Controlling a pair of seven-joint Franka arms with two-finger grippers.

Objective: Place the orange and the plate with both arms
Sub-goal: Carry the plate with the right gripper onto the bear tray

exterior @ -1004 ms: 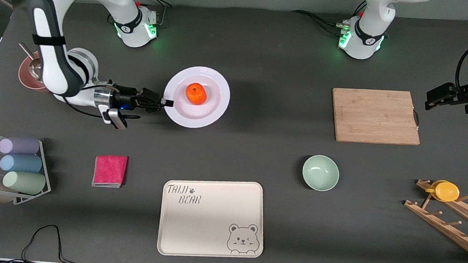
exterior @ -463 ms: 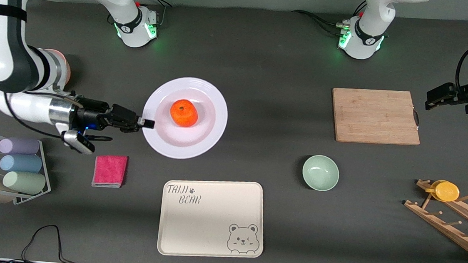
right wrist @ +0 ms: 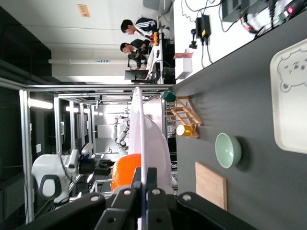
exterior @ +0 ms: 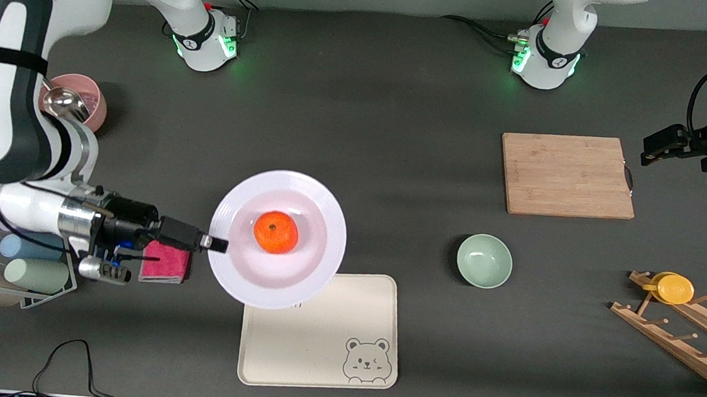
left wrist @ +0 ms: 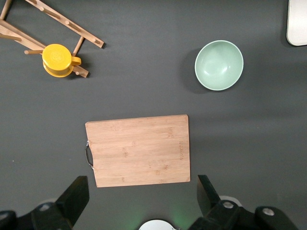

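The pale lavender-white plate (exterior: 306, 202) hangs level in the air, carrying the orange (exterior: 276, 231) at its middle. My right gripper (exterior: 218, 245) is shut on the plate's rim at the right arm's end. The plate is over the edge of the cream bear tray (exterior: 342, 343) that lies farthest from the front camera. In the right wrist view the plate (right wrist: 144, 129) shows edge-on between the fingers of the right gripper (right wrist: 144, 173), with the orange (right wrist: 125, 171) beside them. My left gripper (exterior: 649, 150) waits open over the table beside the cutting board (exterior: 566, 175); its wrist view shows the left gripper (left wrist: 142, 197) with nothing in it.
A mint-green bowl (exterior: 484, 260) sits between tray and board. A pink sponge (exterior: 166, 264) and a rack of pastel cups (exterior: 30, 255) lie under my right wrist. A pink bowl with a spoon (exterior: 80, 104) and a wooden rack with a yellow cup (exterior: 674, 288) stand at the table's ends.
My right arm has carried the plate with the orange toward the front camera, from mid-table to over the tray's edge. The left arm has not moved.
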